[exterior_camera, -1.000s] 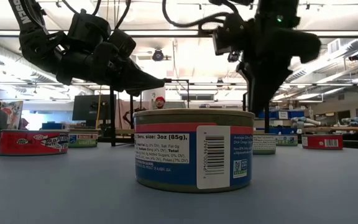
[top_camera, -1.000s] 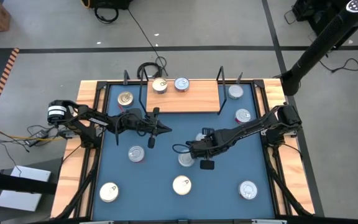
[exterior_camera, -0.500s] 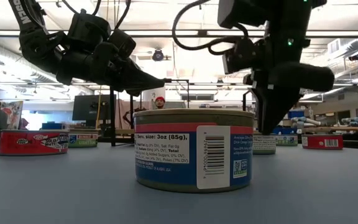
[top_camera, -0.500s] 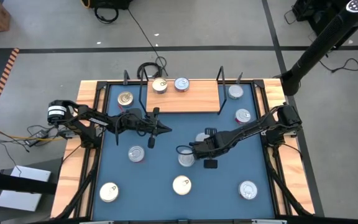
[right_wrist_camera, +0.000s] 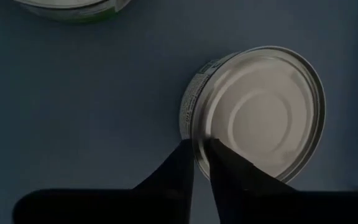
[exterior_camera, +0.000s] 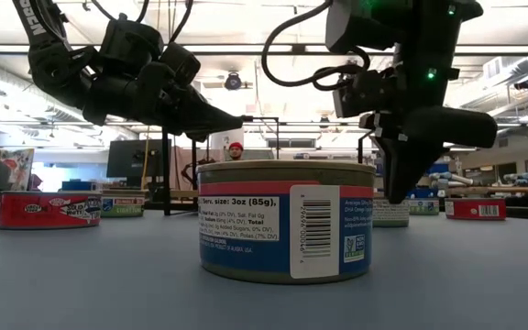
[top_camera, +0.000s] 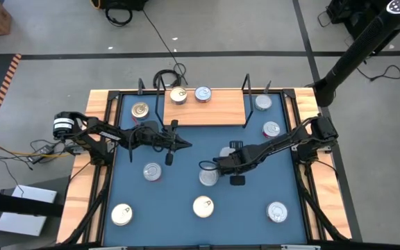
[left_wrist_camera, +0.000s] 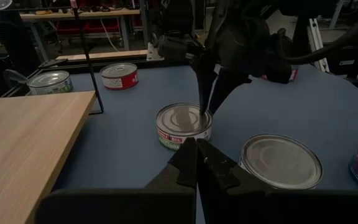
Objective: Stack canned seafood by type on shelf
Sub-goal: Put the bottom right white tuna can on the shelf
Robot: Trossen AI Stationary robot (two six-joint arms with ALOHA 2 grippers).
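Silver-lidded round tin at table centre, 6 o'clock of light-wood shelf board. Lowered onto its rim within the last second: right gripper, narrowed, pinching that rim. Likely ready for lifting toward shelf. Left gripper closed, empty, parked at 9 o'clock.

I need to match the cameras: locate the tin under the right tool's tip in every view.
High view: the tin is mid-table, just off the shelf, mostly hidden by the right arm.
Low view: small, behind the big front can.
Left wrist view: the red-and-green-labelled tin beyond the shelf's corner.
Right wrist view: the large silver lid.
Shared landmark: the right tool at its rim.
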